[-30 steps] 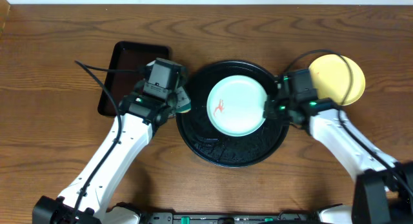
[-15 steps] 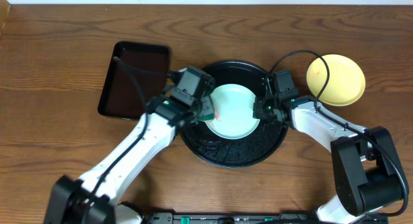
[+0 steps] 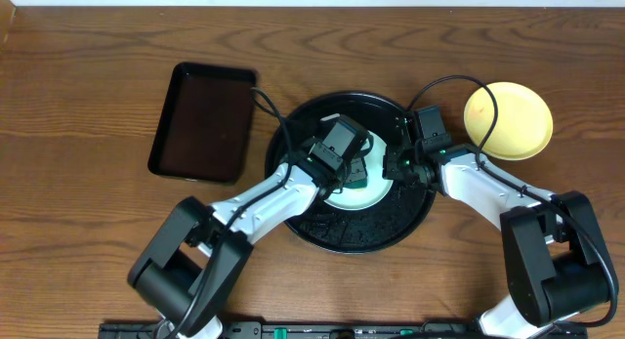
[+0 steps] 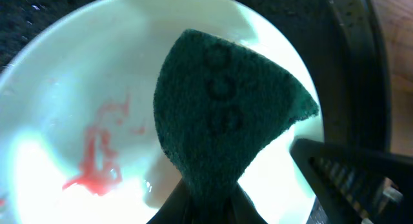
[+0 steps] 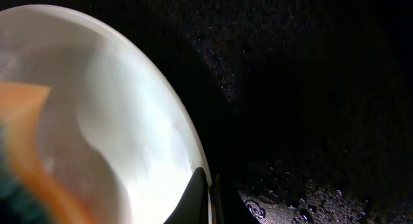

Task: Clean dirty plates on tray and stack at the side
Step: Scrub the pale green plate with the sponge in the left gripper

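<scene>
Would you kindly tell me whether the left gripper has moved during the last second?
Yes. The left gripper swung right, away from the rectangular tray, and now sits over the plate on the round tray, holding the sponge.

A brown wood-grain tabletop (image 3: 78, 105) carried three things directly. The round black tray (image 3: 352, 243) sat near its middle. A rectangular black tray (image 3: 203, 122) lay just left of that round tray, apart from it. A yellow plate (image 3: 518, 124) rested near the round tray's upper right, also apart.

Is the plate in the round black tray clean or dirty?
Dirty: a red smear marks the plate, beside the green scouring pad in the left gripper.
</scene>
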`<state>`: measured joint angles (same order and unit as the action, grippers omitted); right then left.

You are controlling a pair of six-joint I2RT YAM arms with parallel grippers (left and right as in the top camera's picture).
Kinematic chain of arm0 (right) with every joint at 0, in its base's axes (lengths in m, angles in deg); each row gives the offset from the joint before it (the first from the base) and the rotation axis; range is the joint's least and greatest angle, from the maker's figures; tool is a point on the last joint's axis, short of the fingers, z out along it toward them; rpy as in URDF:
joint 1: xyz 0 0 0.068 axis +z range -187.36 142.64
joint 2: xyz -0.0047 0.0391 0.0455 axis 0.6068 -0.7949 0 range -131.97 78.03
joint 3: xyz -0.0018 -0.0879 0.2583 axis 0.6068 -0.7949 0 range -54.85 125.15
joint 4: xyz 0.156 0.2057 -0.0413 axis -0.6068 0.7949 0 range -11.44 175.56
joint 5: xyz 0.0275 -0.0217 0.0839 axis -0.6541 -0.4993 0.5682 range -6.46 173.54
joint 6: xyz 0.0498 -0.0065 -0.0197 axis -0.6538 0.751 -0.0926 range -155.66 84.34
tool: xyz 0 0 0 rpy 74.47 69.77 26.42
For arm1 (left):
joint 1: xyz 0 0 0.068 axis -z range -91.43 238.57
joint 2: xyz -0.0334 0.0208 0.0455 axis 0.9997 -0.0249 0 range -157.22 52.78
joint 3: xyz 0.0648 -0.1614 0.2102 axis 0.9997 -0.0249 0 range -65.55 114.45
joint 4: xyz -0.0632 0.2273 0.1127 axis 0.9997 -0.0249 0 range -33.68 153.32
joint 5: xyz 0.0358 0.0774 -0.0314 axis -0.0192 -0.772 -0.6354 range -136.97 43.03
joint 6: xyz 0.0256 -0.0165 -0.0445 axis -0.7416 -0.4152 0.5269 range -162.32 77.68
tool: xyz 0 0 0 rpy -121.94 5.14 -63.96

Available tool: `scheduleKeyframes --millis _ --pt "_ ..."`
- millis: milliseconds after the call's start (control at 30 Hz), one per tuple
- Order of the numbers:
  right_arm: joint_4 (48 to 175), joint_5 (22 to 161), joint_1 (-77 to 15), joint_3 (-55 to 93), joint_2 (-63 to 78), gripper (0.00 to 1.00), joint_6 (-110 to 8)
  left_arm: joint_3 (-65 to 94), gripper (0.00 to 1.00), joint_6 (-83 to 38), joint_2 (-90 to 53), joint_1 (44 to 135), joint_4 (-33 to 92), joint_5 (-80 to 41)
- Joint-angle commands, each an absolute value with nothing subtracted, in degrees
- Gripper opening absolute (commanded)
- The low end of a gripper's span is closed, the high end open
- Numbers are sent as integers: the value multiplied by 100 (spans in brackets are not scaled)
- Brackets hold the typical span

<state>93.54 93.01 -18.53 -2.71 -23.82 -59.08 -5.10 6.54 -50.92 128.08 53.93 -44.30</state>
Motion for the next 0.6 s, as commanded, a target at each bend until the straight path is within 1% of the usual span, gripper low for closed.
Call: scheduleKeyframes --millis 0,133,300,433,467,567 --pt "9374 9411 -1774 -284 -2620 1 -5829 -539 8 883 -5258 12793 5527 -4469" --pt "9374 9411 -1774 -284 -2620 2 -5827 -539 8 879 -5402 12791 5522 -4637" --pt "9398 9411 -1776 -284 -2620 1 -5827 -539 9 879 -5558 12791 5201 -5109" --pt "9409 9408 -1776 -284 -2620 2 -5825 -539 9 881 -5577 12782 4731 -5859" --pt "9420 9408 -1776 -284 -2620 2 -5825 -537 9 881 -5577 12775 4456 -6322" --pt "9424 9411 -1774 -284 -2620 1 -5825 -497 9 877 -5575 12764 4174 -6827"
